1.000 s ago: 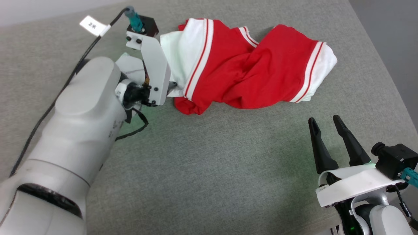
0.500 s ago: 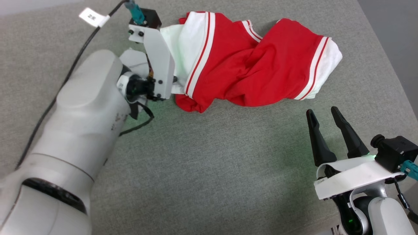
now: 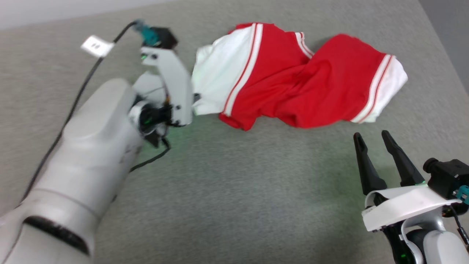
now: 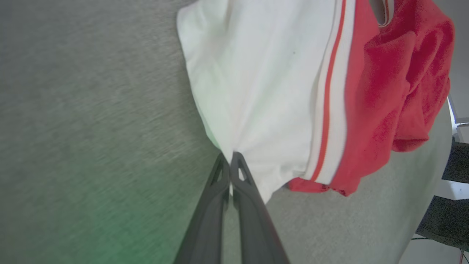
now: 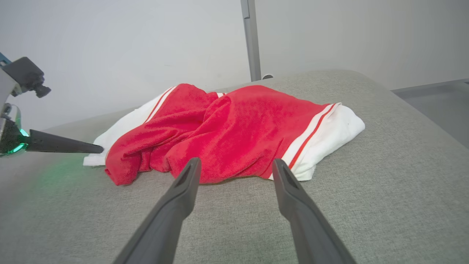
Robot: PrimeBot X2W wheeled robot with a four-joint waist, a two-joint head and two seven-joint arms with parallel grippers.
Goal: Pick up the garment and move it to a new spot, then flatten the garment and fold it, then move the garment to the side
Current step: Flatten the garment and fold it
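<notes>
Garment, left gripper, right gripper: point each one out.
garment [image 3: 289, 90]: head view, red crumpled middle.
left gripper [image 4: 229, 156]: left wrist view, shut fingertips pinching white fabric.
right gripper [image 3: 371, 134]: head view, between open fingertips.

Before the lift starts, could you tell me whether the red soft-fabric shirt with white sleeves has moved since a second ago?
No, not visibly: the camera shifted, but the shirt keeps its gap to the grey fabric surface's right edge.

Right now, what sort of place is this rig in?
Probably an indoor lab or test room, not a home: a wide grey fabric-covered surface, a bare pale wall with a grey metal post, and one crumpled red-and-white soft shirt lying on the surface.
</notes>
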